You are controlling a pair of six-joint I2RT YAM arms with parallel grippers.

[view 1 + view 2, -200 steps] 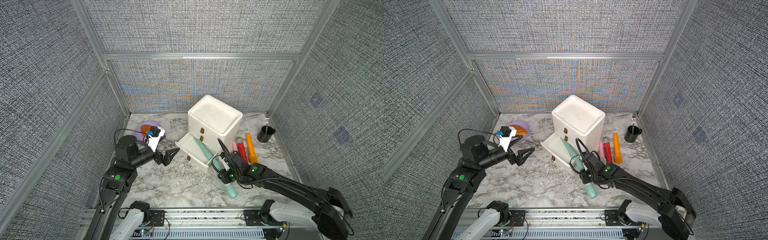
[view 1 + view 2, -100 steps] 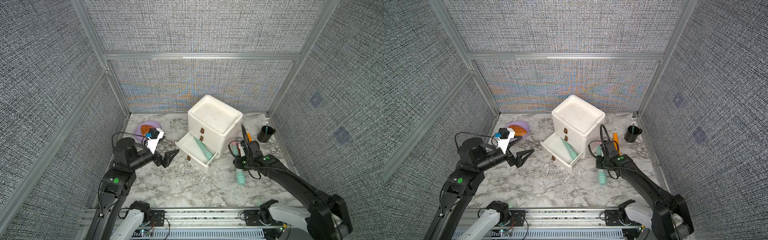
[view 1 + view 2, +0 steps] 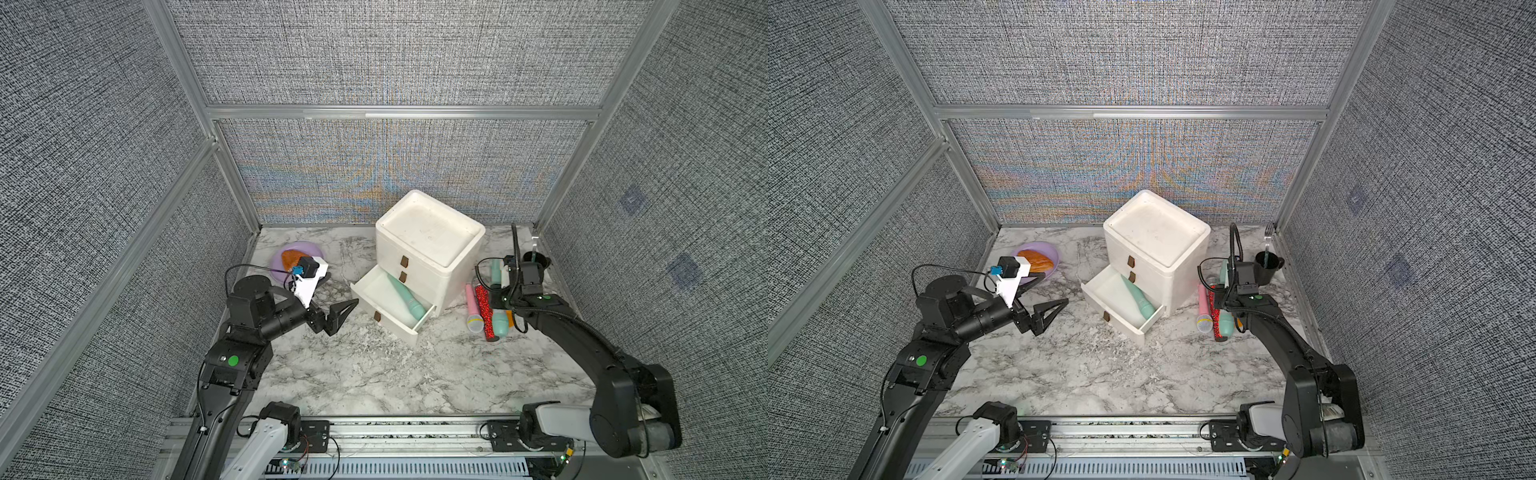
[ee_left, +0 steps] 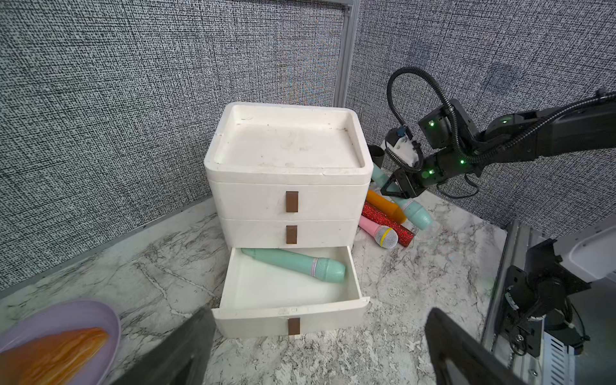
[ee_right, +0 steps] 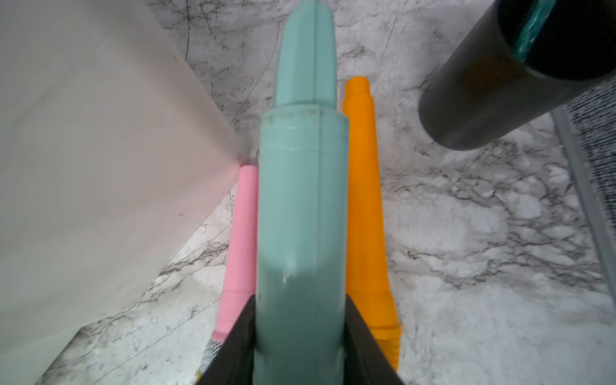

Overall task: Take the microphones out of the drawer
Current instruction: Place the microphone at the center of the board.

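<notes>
The white drawer unit [image 3: 430, 232] has its bottom drawer [image 3: 376, 286] [image 4: 283, 290] pulled open. A teal microphone [image 3: 405, 297] [image 3: 1138, 297] [image 4: 296, 263] lies slantwise inside it. My right gripper [image 3: 500, 295] [image 5: 300, 300] is shut on another teal microphone [image 5: 301, 200] [image 3: 500, 322] [image 4: 415, 211], to the right of the unit, just over a row of microphones lying there. My left gripper [image 3: 1054, 289] [image 4: 320, 311] stands open and empty, left of the drawer and facing its front.
A pink microphone [image 3: 471, 303], a red glitter one [image 3: 484, 307] and an orange one [image 5: 363, 200] lie side by side right of the unit. A black cup [image 3: 536, 262] stands behind them by the right wall. At the back left sits a purple plate [image 3: 316, 251] with bread.
My right arm has carried the teal microphone from the front of the open drawer round to the right of the unit, over the other microphones. The left arm has barely moved.
</notes>
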